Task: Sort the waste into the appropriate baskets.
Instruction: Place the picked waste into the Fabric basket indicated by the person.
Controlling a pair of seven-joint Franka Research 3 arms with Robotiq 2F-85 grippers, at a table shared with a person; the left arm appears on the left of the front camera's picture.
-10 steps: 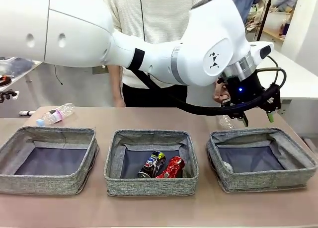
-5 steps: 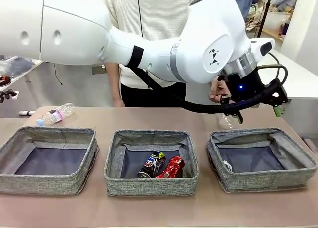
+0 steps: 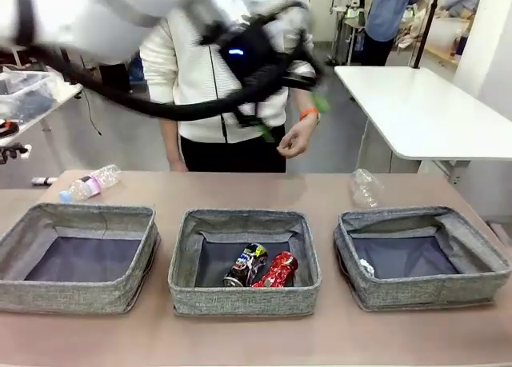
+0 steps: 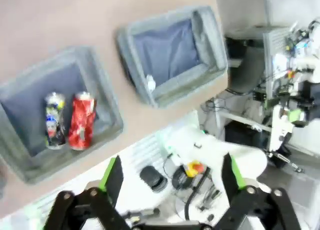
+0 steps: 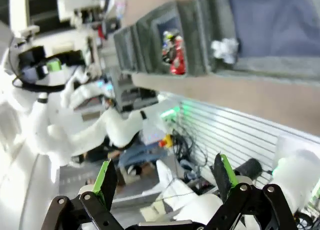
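Three grey baskets stand in a row: left (image 3: pixel 80 299), middle (image 3: pixel 240 301), right (image 3: pixel 432 291). In the middle one lie a dark printed can (image 3: pixel 245 265) and a crushed red can (image 3: pixel 276 269). A white paper wad (image 3: pixel 366 268) sits in the right one. A pink-labelled bottle (image 3: pixel 90 183) lies on the table at far left, and a clear bottle (image 3: pixel 364 187) lies behind the right basket. My left gripper (image 3: pixel 292 115) is high and blurred, open and empty. Its wrist view (image 4: pixel 171 165) looks down on both cans (image 4: pixel 55 122) and the wad (image 4: pixel 150 81). My right gripper (image 5: pixel 164 170) is open and empty.
A person in a white top stands at the far side, one hand (image 3: pixel 292 139) hanging just below my left gripper. A white side table (image 3: pixel 424 111) stands at back right. The right wrist view takes in the right basket (image 5: pixel 207 19) with the wad (image 5: pixel 225 48).
My left arm has swung up and to the left, away from above the right basket, to high in front of the person. The clear bottle behind that basket is now uncovered.
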